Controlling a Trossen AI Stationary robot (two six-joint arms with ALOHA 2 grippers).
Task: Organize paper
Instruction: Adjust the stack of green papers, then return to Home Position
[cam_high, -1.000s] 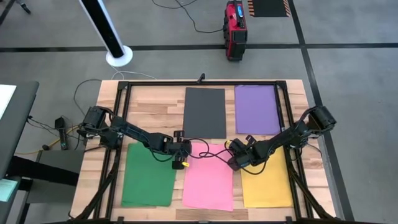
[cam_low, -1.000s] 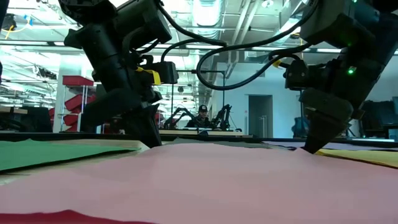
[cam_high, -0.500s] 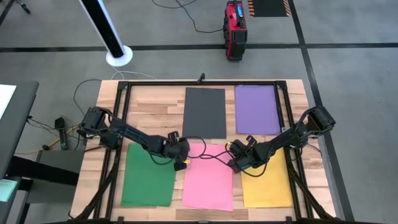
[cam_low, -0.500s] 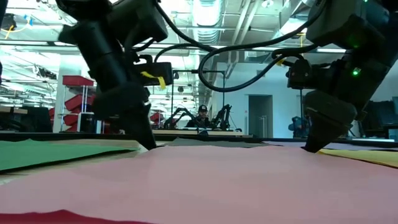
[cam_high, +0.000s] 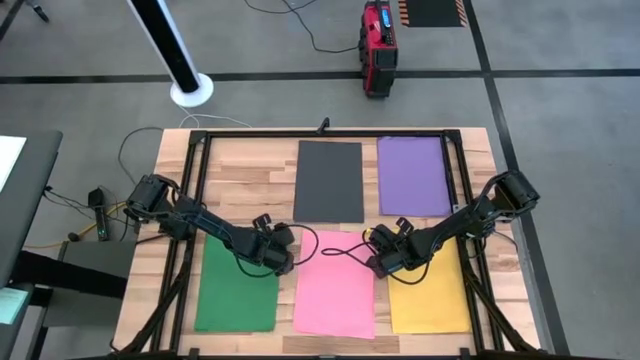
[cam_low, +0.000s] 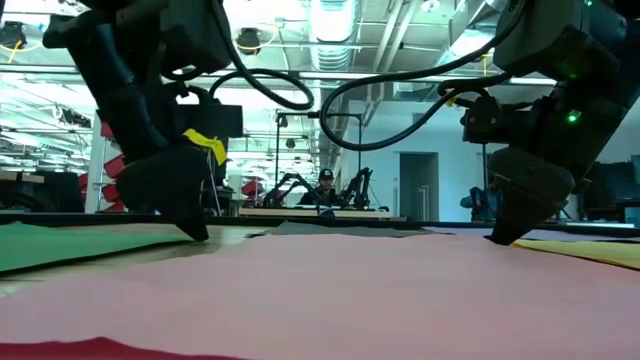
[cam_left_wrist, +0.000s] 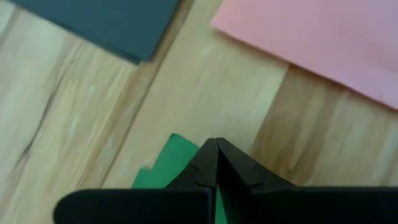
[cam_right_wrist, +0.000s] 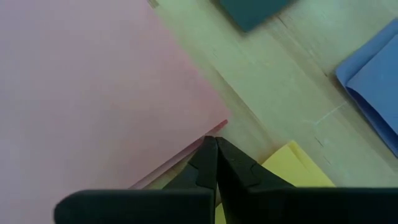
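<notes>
Green paper (cam_high: 238, 295): lay flat at 7 o'clock on the tabletop (cam_high: 250, 175).
Left gripper (cam_high: 281, 264): fingers pressed together at the green sheet's upper right corner.
Pink paper (cam_high: 335, 290): 6 o'clock, flat.
Right gripper (cam_high: 378, 266): fingers closed, between pink and yellow paper (cam_high: 428, 300).
Grey paper (cam_high: 330, 181), purple paper (cam_high: 413, 176): 12 to 1 o'clock.

Green sheet (cam_high: 238, 296), pink sheet (cam_high: 335, 295), yellow sheet (cam_high: 428, 297), dark grey sheet (cam_high: 330, 181), purple sheet (cam_high: 413, 176)

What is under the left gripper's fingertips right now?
The left gripper, fingers together, sits over the top right corner of the green sheet, with bare wooden tabletop around it. Whether the tips pinch the paper is hidden by the fingers.
</notes>
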